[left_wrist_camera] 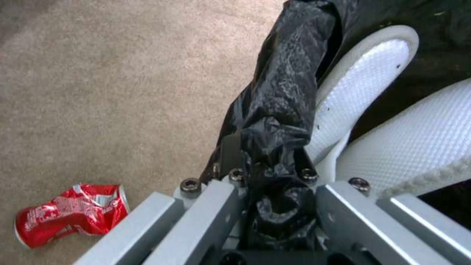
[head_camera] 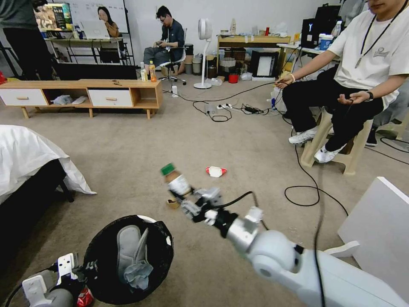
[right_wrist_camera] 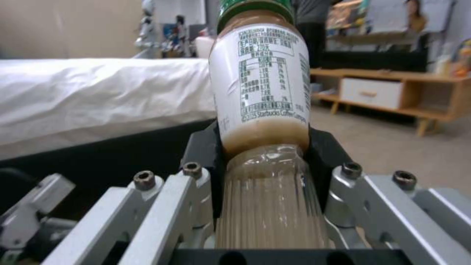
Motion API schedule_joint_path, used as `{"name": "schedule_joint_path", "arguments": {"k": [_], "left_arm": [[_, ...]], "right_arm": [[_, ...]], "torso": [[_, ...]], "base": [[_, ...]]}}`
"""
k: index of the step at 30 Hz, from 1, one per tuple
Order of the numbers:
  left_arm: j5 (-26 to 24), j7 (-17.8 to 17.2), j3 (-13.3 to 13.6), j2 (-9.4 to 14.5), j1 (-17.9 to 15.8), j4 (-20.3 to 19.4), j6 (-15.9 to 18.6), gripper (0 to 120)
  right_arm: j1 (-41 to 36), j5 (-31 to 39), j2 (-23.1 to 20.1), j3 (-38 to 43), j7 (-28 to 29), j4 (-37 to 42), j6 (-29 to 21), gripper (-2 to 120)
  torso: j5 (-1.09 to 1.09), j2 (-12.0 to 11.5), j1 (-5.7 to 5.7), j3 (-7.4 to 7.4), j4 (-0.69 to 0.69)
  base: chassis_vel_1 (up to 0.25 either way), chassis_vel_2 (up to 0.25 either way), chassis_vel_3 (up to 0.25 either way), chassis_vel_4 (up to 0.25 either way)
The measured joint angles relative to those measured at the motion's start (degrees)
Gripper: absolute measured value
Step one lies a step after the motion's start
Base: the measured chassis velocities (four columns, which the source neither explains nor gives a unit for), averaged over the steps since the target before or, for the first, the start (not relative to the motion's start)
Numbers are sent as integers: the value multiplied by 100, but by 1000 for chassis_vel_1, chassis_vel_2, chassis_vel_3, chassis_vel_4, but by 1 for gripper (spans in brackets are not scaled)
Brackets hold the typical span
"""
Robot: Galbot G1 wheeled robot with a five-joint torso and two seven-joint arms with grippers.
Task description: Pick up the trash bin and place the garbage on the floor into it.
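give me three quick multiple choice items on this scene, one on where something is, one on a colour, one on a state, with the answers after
1. Where is the crushed red can?
A. on the carpet beside the left gripper
B. inside the trash bin
C. on the bed

2. What colour is the cap of the bottle in the right gripper?
A. red
B. green
C. yellow

3. What is the left gripper doing?
A. hanging open over the carpet
B. holding a bottle
C. shut on the trash bin

Answers:
1. A, the left wrist view shows the can lying on the floor next to the gripper.
2. B, the head view shows a green cap on the bottle.
3. C, its fingers pinch the black-bagged rim of the trash bin; the right gripper holds the bottle.
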Motion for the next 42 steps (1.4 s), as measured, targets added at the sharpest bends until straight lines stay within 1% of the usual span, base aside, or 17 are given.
{"name": "schedule_joint_path", "arguments": {"k": [2, 3, 6, 9, 10, 12, 27, 36, 42], "left_arm": [[0, 0, -5, 10, 1, -6, 0, 1], [0, 0, -6, 29, 5, -16, -1, 1], [0, 1, -6, 40, 5, -17, -1, 1], [-10, 1, -7, 44, -34, -17, -2, 1], [-10, 1, -7, 44, -34, -17, -2, 1], [-39, 1, -8, 45, -60, -17, -6, 1], [-121, -11, -14, 122, -155, 44, -8, 1], [-163, -17, -15, 144, -200, 68, -8, 1], [-176, -21, -15, 145, -226, 68, -8, 1]], "right_arm": [[117, 50, 75, -160, 40, -54, -42, 29], [346, 166, 185, -451, 103, -110, -141, 29], [496, 217, 250, -621, 149, -149, -176, 29], [917, 340, 447, -1050, 257, -237, -298, 29], [917, 340, 447, -1050, 257, -237, -298, 29], [1162, 412, 638, -1310, 332, -375, -405, 29], [1151, 412, 1018, -1831, 450, -671, -782, 29], [1156, 376, 1169, -2022, 471, -881, -864, 29], [1093, 300, 1378, -2110, 524, -1076, -924, 29]], "torso": [[0, 0, 0, 0, 0], [0, 0, 0, 0, 0], [0, 0, 0, 0, 0], [0, 0, 0, 0, 0], [0, 0, 0, 0, 0], [-1, 0, 0, 0, 0], [0, 0, 0, 0, 0], [0, 0, 0, 0, 0], [1, 0, -1, 0, 0]], "base": [[0, 0, 0, 0], [0, 0, 0, 0], [0, 0, 0, 0], [0, 0, 0, 0], [0, 0, 0, 0], [0, 0, 0, 0], [0, 0, 0, 0], [0, 0, 0, 0], [0, 0, 0, 0]]}}
